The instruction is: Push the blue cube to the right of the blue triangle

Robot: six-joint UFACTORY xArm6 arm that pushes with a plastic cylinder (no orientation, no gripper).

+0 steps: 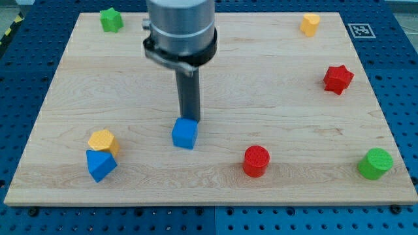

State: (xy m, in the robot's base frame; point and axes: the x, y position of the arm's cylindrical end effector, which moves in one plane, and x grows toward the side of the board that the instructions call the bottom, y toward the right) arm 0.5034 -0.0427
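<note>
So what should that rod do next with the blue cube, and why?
Probably go round to the cube's right side and nudge it toward the view's left. My tip sits just behind the blue cube, on its top edge, while the blue triangle lies further left and slightly lower, beside the yellow block. The cube is already on the triangle's right, only apart.

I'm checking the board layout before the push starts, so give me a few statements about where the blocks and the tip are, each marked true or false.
1. My tip sits at the top edge of the blue cube. True.
2. The blue triangle lies to the view's right of the blue cube. False: it lies to its left.
3. The yellow block touches the blue triangle. True.
4. The red cylinder stands at the view's top. False: it is near the bottom edge.
5. Two green blocks are on the board. True.
</note>
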